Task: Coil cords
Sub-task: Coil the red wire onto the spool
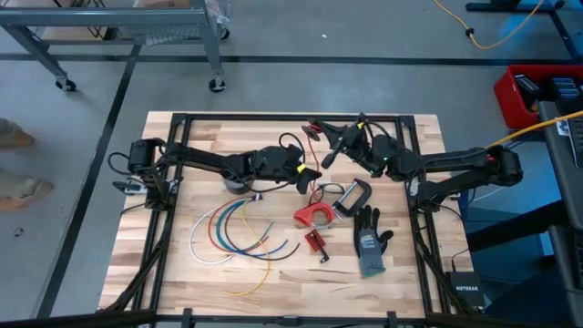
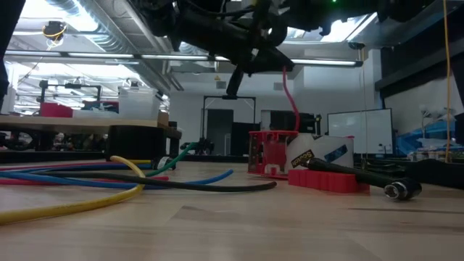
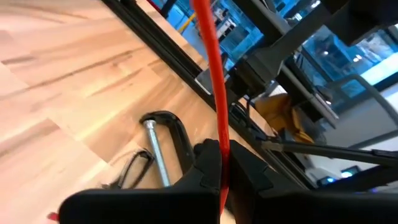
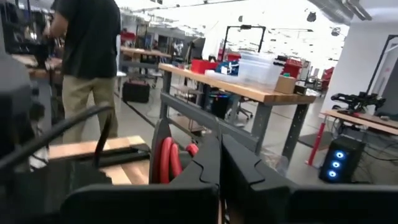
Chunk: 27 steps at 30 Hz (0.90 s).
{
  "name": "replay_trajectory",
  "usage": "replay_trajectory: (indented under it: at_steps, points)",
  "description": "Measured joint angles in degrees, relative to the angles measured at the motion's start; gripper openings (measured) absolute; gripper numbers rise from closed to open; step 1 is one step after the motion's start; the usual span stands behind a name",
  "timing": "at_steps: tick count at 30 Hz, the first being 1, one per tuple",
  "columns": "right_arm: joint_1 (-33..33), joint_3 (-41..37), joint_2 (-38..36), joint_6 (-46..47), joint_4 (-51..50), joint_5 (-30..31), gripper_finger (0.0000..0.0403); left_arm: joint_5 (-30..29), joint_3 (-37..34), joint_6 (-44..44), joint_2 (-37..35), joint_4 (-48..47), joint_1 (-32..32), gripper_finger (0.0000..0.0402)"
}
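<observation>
A red cord [image 3: 213, 74] runs straight out from between the shut fingers of my left gripper [image 1: 308, 175], which hangs over the table's middle. In the low view the red cord [image 2: 290, 101] hangs down toward the table. My right gripper [image 1: 328, 157] hovers just beyond the left gripper, fingers shut. A few red loops [image 4: 166, 158] show close beside its fingers [image 4: 205, 165]. Whether these fingers touch the loops, I cannot tell. Several loose cords [image 1: 232, 228], white, blue, red, green and yellow, lie in arcs on the table's left half. My left gripper pinches the red cord between its two fingers [image 3: 208, 168]. The fingers lie roughly across the cord. The stretch of cord just past the fingertips [image 3: 219, 134] is straight and looks taut, clear of the table.
A black C-clamp [image 1: 351, 196], a red tape dispenser [image 1: 310, 216], a small red part [image 1: 315, 241] and a grey-black glove [image 1: 369, 241] lie right of the middle. A black frame [image 1: 273, 117] rims the table. A person [image 4: 87, 56] stands beyond the table.
</observation>
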Motion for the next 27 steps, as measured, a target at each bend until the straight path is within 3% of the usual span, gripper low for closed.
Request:
replay_trajectory:
  at_steps: [13,20,27]
  points:
    - [-0.02,0.04,0.27,-3.18,-10.66,-0.02,0.0003,7.09,0.02,-2.91,0.02,0.26,2.23,0.0]
    - [-0.02,0.04,0.27,-3.17,-10.2,-0.56,0.0003,6.92,0.02,0.96,0.07,0.26,2.84,0.0]
    - [-0.02,0.04,0.27,-2.52,-8.75,-6.6,0.0003,4.34,0.04,5.35,0.53,-2.59,3.31,0.0]
